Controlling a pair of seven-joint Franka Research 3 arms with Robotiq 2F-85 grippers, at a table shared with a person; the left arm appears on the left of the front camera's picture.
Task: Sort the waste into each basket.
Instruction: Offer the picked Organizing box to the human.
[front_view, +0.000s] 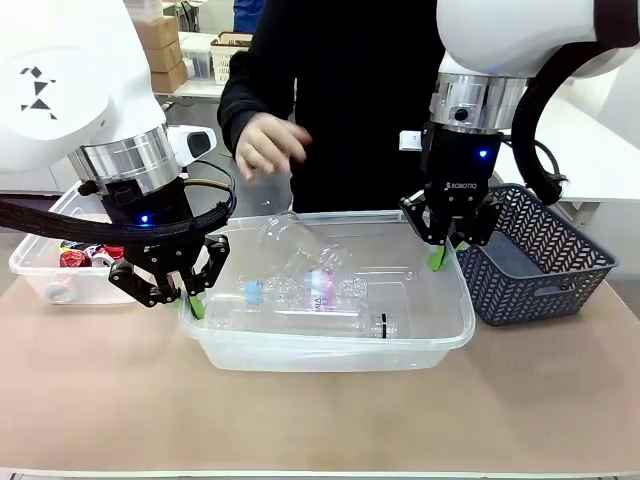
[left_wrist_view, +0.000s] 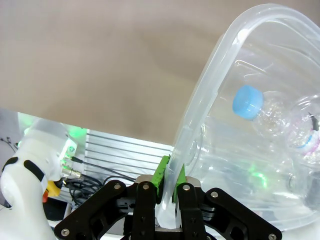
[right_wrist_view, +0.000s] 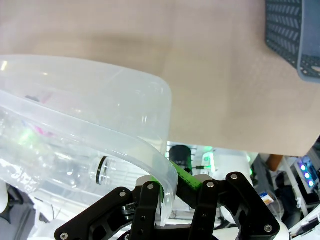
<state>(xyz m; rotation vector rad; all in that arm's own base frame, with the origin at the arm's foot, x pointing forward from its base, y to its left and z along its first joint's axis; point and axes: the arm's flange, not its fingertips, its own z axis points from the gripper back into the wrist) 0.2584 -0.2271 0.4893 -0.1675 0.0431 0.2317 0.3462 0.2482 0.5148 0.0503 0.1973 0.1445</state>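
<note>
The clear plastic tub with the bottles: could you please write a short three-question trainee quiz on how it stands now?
1. True or false: both grippers are shut on the rim of the clear rectangular plastic tub.
2. What lies in that tub? A) crushed cans B) clear plastic bottles C) nothing
3. Fill in: to the robot's right of the tub stands a dark blue-grey ____ basket.

Key
1. True: the left gripper and the right gripper each pinch the rim.
2. B
3. lattice
</note>
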